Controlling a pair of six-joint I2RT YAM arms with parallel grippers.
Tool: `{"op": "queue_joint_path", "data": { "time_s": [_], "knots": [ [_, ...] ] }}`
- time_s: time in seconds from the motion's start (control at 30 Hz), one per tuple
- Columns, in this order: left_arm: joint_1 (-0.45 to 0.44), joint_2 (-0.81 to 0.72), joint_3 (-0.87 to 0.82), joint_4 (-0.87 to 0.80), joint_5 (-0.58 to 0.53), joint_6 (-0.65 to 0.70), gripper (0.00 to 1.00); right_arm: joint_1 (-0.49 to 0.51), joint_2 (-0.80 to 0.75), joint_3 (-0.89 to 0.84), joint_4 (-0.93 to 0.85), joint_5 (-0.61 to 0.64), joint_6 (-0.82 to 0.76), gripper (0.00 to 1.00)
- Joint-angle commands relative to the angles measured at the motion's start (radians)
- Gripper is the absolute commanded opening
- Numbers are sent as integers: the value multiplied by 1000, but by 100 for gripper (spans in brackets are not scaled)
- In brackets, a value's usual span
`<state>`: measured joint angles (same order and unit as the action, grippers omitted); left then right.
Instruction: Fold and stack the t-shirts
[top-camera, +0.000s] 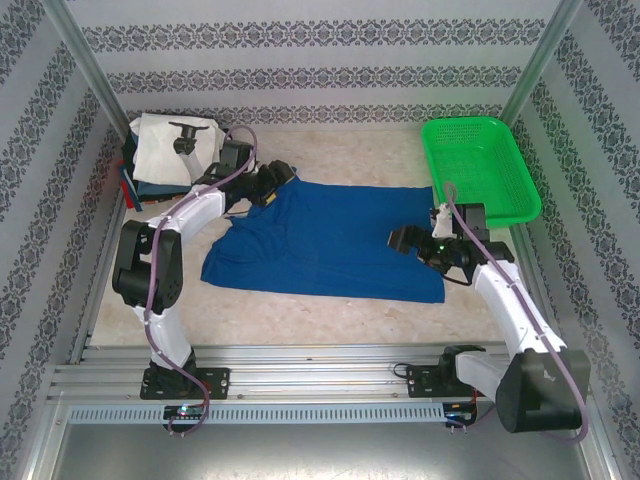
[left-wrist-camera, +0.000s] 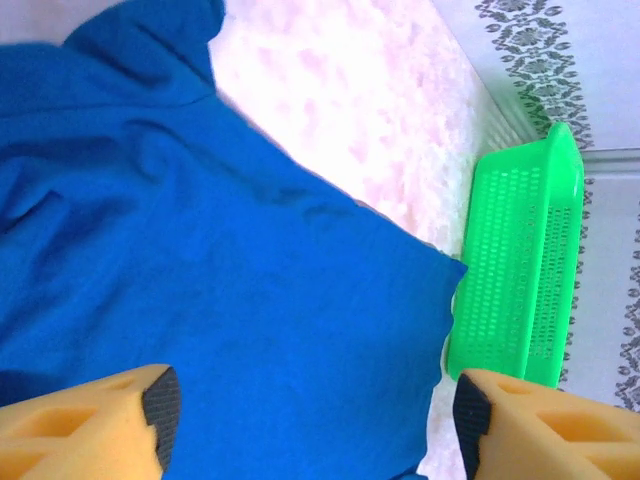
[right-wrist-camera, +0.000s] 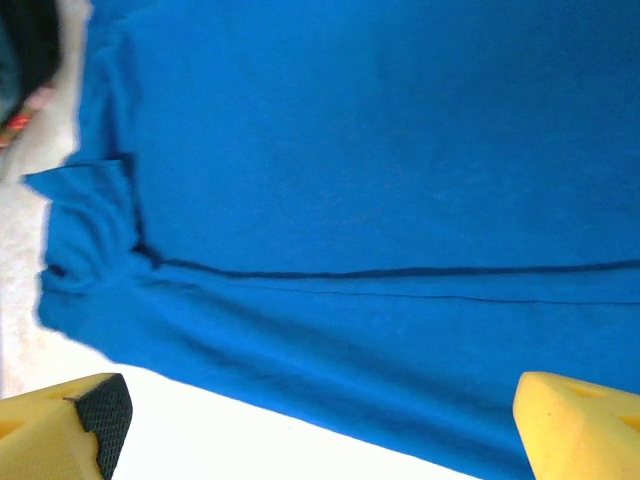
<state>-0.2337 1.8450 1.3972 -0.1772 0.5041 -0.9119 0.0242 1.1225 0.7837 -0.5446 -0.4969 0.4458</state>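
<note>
A royal-blue t-shirt (top-camera: 330, 240) lies spread across the middle of the table, plain side up, with a fold line running along it (right-wrist-camera: 380, 272). A stack of folded shirts (top-camera: 165, 150), white on top with dark ones under it, sits at the back left. My left gripper (top-camera: 272, 180) hovers over the blue shirt's back-left corner, open, with nothing between its fingers (left-wrist-camera: 160, 400). My right gripper (top-camera: 408, 240) is over the shirt's right end, also open and empty, and the blue cloth (right-wrist-camera: 350, 150) lies below it.
A green plastic basket (top-camera: 480, 165) stands at the back right, close to the shirt's right edge; its side wall (left-wrist-camera: 520, 270) appears in the left wrist view. Patterned walls enclose the table. A metal rail (top-camera: 300, 365) runs along the near edge.
</note>
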Motion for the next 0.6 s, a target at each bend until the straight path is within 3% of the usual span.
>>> {"op": "queue_joint_path", "data": {
  "time_s": [0.0, 0.17, 0.43, 0.57],
  "knots": [
    [9, -70, 88, -256, -55, 223, 75, 12, 83, 101, -46, 184, -29, 98],
    [12, -163, 12, -426, -159, 358, 77, 8, 283, 227, -45, 275, -40, 98],
    [21, -313, -431, -280, -187, 181, 63, -6, 628, 550, -99, 355, -58, 91],
    [26, -319, -562, -211, -249, 98, 55, -7, 712, 639, -92, 412, -48, 89]
  ]
}}
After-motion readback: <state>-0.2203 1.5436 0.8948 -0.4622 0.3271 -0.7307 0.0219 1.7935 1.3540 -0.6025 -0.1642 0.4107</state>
